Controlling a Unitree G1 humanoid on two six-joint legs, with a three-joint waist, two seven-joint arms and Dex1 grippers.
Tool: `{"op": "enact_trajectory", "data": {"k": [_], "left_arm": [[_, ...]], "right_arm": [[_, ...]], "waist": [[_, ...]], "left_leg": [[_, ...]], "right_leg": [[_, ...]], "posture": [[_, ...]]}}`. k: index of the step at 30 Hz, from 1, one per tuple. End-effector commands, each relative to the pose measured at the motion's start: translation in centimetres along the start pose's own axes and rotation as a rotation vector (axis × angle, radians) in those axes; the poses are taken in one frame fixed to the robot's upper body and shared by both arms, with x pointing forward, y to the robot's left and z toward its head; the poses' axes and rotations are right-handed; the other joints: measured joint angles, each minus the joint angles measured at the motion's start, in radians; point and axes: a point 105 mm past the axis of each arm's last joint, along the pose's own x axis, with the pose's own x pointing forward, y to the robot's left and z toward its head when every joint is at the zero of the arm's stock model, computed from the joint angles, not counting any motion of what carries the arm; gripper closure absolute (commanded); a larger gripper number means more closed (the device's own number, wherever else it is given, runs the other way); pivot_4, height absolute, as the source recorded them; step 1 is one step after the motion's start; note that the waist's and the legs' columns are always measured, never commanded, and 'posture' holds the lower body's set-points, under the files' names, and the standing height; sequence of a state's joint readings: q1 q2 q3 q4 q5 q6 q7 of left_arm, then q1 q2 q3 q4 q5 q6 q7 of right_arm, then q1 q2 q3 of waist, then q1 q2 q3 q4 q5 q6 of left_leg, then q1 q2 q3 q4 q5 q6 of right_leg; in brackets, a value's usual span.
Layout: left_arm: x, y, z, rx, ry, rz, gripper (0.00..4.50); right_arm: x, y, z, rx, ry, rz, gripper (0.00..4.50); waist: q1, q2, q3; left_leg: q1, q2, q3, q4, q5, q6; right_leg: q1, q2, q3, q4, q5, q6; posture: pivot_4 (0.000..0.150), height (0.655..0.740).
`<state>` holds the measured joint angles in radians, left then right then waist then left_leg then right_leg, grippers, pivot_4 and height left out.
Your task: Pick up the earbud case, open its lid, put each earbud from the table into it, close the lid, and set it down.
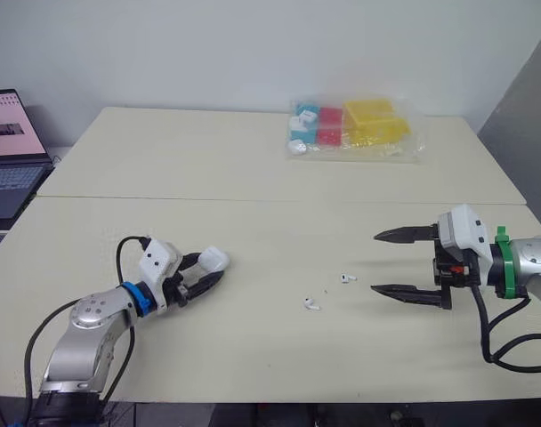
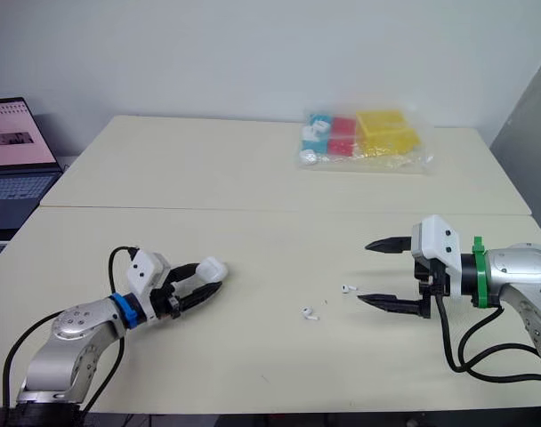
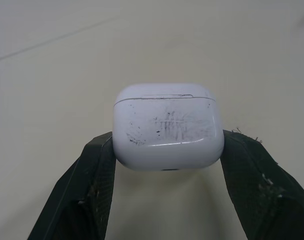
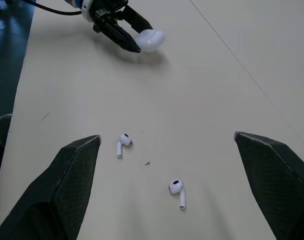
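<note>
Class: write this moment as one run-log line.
left gripper: shut on earbud case, lid closed | right gripper: open | one earbud, other earbud: loose on table

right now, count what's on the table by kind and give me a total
earbuds: 2
earbud case: 1, held in the left gripper
clear bag of coloured items: 1
total: 4
</note>
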<state>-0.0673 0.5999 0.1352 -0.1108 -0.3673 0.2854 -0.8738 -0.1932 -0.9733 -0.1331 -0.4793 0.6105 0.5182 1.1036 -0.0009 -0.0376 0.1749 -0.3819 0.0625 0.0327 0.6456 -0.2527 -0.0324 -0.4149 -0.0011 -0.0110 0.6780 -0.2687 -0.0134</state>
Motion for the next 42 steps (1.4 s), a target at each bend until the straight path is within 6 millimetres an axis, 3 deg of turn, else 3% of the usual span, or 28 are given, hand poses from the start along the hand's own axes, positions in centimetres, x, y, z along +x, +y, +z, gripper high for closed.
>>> {"op": "enact_trajectory", "data": {"k": [1, 7, 9, 12, 17, 20, 25, 33, 42], "left_arm": [[1.5, -2.2, 3.5, 0.040, -0.108, -0.131, 1.77], [3.7, -4.9, 6.4, 0.153, -0.193, -0.270, 1.77], [4.6, -6.1, 7.4, 0.221, -0.233, -0.326, 1.77], [5.4, -8.3, 8.0, 0.343, -0.280, -0.428, 1.77], [5.9, -11.1, 8.3, 0.465, -0.381, -0.536, 1.77], [6.3, -11.2, 8.6, 0.485, -0.422, -0.525, 1.77], [6.7, -11.3, 9.1, 0.544, -0.473, -0.522, 1.77], [6.8, -11.6, 9.3, 0.583, -0.499, -0.541, 1.77], [6.9, -11.6, 9.4, 0.601, -0.505, -0.540, 1.77]], "right_arm": [[-0.5, 0.1, 0.5, -0.015, 0.002, -0.034, 0.00], [-0.6, 0.1, 1.1, 0.126, -0.057, -0.105, 0.00], [-0.5, -0.2, 1.5, 0.265, -0.078, -0.140, 0.00], [-0.7, 0.1, 2.5, 0.426, -0.116, -0.107, 0.00], [0.4, 0.4, 2.5, 0.562, -0.076, -0.073, 0.00], [1.5, 1.4, 2.1, 0.664, -0.052, -0.006, 0.00], [2.9, 2.1, 3.3, 0.804, -0.146, 0.093, 0.00], [5.3, 1.9, 3.0, 0.882, -0.150, 0.093, 0.00], [6.1, 1.9, 2.7, 0.912, -0.128, 0.117, 0.00]], "waist": [[0.001, 0.000, 0.000], [0.000, 0.000, 0.000], [-0.003, 0.000, 0.000], [-0.002, 0.000, 0.000], [-0.003, 0.000, 0.000], [-0.002, 0.000, 0.000], [-0.002, 0.000, 0.000], [-0.003, 0.000, 0.000], [-0.003, 0.000, 0.000]], "left_leg": [[0.000, 0.000, 0.000, 0.000, 0.000, 0.000], [0.000, -0.001, 0.000, 0.000, 0.000, 0.000], [0.000, -0.001, 0.000, 0.000, 0.000, 0.000], [0.000, -0.002, 0.000, 0.000, 0.000, 0.000], [0.000, -0.001, 0.001, 0.000, 0.000, 0.000], [0.000, -0.001, 0.000, 0.000, 0.000, 0.000], [-0.001, -0.001, 0.000, 0.001, 0.000, 0.000], [-0.002, 0.000, 0.000, 0.000, 0.000, 0.000], [-0.002, 0.000, 0.000, 0.000, 0.000, 0.000]], "right_leg": [[0.000, 0.000, 0.000, 0.000, 0.000, 0.000], [0.000, 0.001, 0.000, 0.000, 0.000, 0.000], [0.000, 0.002, 0.001, 0.000, 0.000, 0.000], [0.000, 0.003, 0.001, 0.000, 0.000, 0.000], [0.001, 0.006, 0.002, 0.000, 0.000, 0.000], [0.000, 0.008, 0.002, -0.001, 0.000, 0.000], [0.000, 0.009, 0.002, -0.001, 0.000, 0.001], [0.000, 0.010, 0.002, -0.002, 0.000, 0.001], [0.000, 0.010, 0.001, -0.003, 0.001, 0.001]], "posture": [[0.150, 0.7400], [0.150, 0.7400], [0.150, 0.7400], [0.150, 0.7400], [0.150, 0.7400], [0.150, 0.7400], [0.150, 0.7400], [0.150, 0.7400], [0.150, 0.7400]]}}
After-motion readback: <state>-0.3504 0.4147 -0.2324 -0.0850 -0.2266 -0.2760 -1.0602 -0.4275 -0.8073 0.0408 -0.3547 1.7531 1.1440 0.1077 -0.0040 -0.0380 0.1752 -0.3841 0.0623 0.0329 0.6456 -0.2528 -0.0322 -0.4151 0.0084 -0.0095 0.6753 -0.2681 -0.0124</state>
